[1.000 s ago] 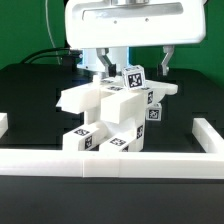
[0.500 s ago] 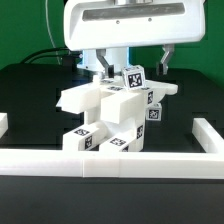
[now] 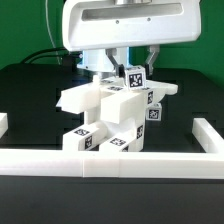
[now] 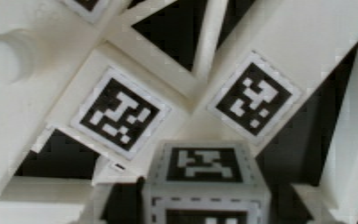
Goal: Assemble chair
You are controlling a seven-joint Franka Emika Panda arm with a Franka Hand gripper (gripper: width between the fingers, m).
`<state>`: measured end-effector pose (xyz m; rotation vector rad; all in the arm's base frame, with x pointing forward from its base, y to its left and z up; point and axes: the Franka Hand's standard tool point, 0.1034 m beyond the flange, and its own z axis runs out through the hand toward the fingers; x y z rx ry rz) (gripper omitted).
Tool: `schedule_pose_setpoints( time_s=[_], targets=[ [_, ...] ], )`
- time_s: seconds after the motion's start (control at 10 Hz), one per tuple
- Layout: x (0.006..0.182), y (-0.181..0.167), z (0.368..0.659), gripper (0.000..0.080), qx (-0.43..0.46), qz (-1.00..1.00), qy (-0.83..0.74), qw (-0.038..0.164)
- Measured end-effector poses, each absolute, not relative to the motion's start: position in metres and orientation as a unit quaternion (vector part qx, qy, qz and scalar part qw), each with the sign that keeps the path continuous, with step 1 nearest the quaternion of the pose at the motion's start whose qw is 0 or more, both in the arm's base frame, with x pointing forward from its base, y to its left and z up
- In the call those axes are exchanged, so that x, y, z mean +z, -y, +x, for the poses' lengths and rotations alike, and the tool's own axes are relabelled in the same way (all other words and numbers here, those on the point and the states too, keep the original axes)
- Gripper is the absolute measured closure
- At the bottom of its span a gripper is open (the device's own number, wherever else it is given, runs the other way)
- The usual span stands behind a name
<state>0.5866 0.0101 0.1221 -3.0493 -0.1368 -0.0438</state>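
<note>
One long low white border wall [image 3: 110,160] runs across the front of the black worktop [image 3: 30,100]. Just behind it stands the partly built white chair [image 3: 105,105], roughly central on the worktop. It has tagged blocks [image 3: 95,138] at its foot, slanted slabs above them, and a small tagged cube on top. The gripper [image 3: 128,66] hangs directly over that cube, with its fingers [image 3: 104,64] down on either side. Whether they press on the cube or stand clear I cannot tell. The wrist view shows crossing seat braces [image 4: 176,60] bearing two tags [image 4: 119,108], and a tagged end face [image 4: 202,165]. Farthest back, dark cables [image 3: 45,55] lie before a green backdrop [image 3: 20,30].
</note>
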Motion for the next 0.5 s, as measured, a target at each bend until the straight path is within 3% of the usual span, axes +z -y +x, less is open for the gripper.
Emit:
schedule_pose_setpoints(
  time_s=[0.5],
  targets=[
    [0.1221, -0.0105, 0.5866, 0.0515, -0.010, -0.998, -0.048, 0.046]
  ],
)
